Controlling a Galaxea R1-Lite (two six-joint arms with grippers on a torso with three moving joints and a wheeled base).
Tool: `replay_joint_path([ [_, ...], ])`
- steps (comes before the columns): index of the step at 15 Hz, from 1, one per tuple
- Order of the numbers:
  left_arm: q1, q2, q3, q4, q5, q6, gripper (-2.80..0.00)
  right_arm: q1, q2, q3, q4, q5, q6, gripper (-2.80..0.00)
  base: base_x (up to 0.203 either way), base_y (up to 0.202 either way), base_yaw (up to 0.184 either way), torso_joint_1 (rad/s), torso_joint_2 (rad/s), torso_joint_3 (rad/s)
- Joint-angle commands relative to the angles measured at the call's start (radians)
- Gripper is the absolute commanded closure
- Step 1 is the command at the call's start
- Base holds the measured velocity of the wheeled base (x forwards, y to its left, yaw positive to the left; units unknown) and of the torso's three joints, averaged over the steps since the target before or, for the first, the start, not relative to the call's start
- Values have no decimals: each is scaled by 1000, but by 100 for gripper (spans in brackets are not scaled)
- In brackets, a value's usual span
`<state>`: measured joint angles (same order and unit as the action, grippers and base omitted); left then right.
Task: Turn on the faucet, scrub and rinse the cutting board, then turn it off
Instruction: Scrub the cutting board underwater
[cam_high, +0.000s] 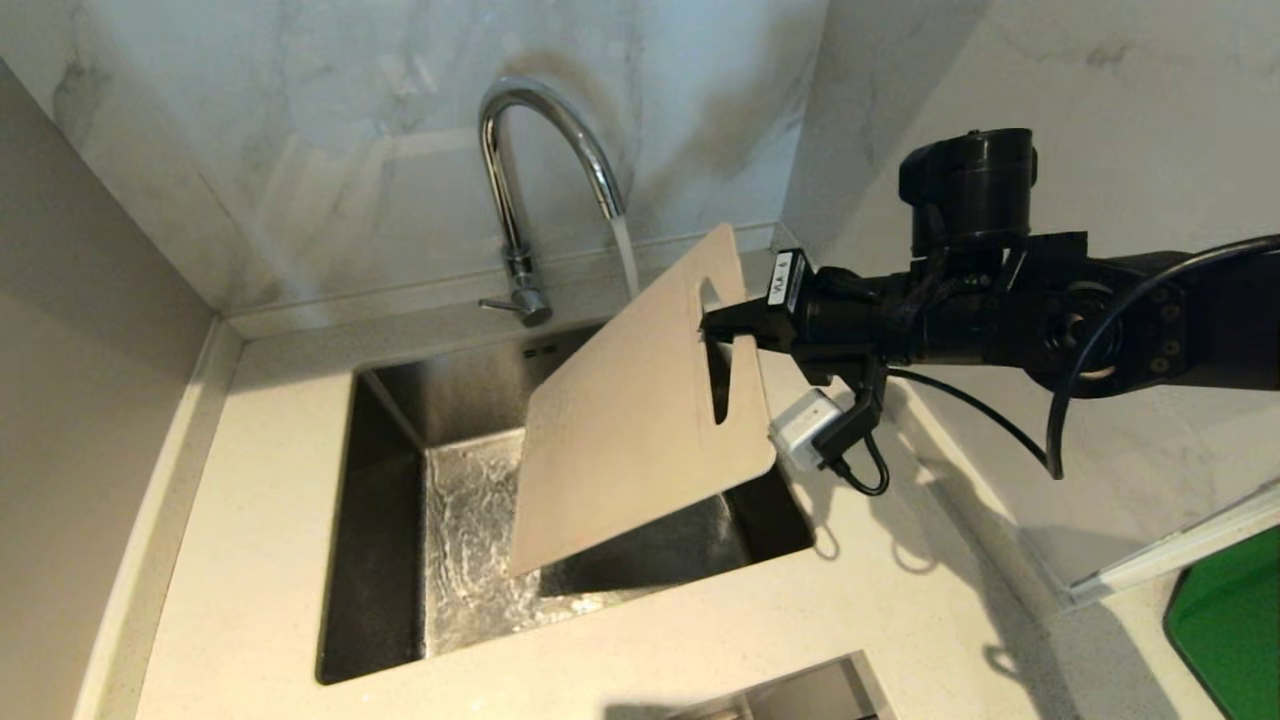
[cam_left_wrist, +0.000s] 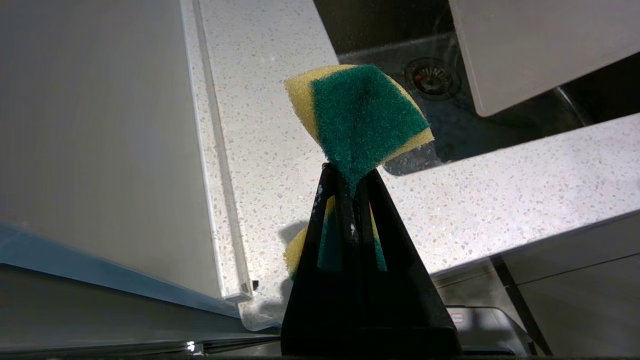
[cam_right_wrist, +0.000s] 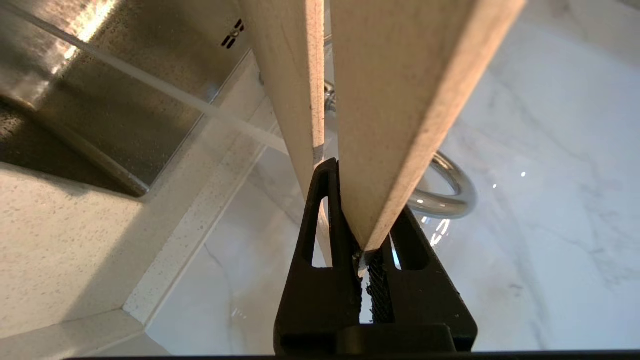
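Water runs from the tall chrome gooseneck faucet (cam_high: 540, 170), whose thin side lever sits at its base at about eleven o'clock from the steel sink (cam_high: 380, 560). The stream falls behind the upper edge of the large cream-white plastic cutting board (cam_high: 620, 420), which hangs tilted over the sink, its lower corner down toward six o'clock above the wet basin floor and its slotted handle end raised toward two o'clock. The right gripper (cam_high: 722, 322), reaching in from three o'clock on its black arm, is clenched on the strip of board beside the handle slot; the right wrist view shows its jaws pinching that edge. The left gripper (cam_left_wrist: 350, 175) hangs over the speckled pale countertop (cam_left_wrist: 500, 200), just off the sink's edge, clamped on a green-and-yellow sponge (cam_left_wrist: 360, 115).
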<state>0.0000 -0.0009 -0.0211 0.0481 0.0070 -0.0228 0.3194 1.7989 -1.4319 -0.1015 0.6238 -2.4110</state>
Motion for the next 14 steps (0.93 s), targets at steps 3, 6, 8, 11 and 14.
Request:
replay_joint_path([
  [3, -2, 87, -93, 7, 52, 1, 0, 8, -56, 27, -1, 4, -14, 0, 0, 0, 0, 0, 0, 0],
  [6, -30, 259, -260, 5, 104, -3, 0, 23, -67, 25, -1, 4, 1, 0, 0, 0, 0, 0, 0, 0],
  [8, -46, 353, -346, 4, 167, 3, 0, 26, -67, 24, -1, 4, 3, 0, 0, 0, 0, 0, 0, 0],
  [11, -54, 486, -482, 5, 232, 26, 0, 32, -68, 26, -17, 4, 4, 0, 0, 0, 0, 0, 0, 0],
  [14, -54, 615, -640, 4, 264, 59, 0, 33, -65, 37, -73, 4, 45, 0, 0, 0, 0, 0, 0, 0],
])
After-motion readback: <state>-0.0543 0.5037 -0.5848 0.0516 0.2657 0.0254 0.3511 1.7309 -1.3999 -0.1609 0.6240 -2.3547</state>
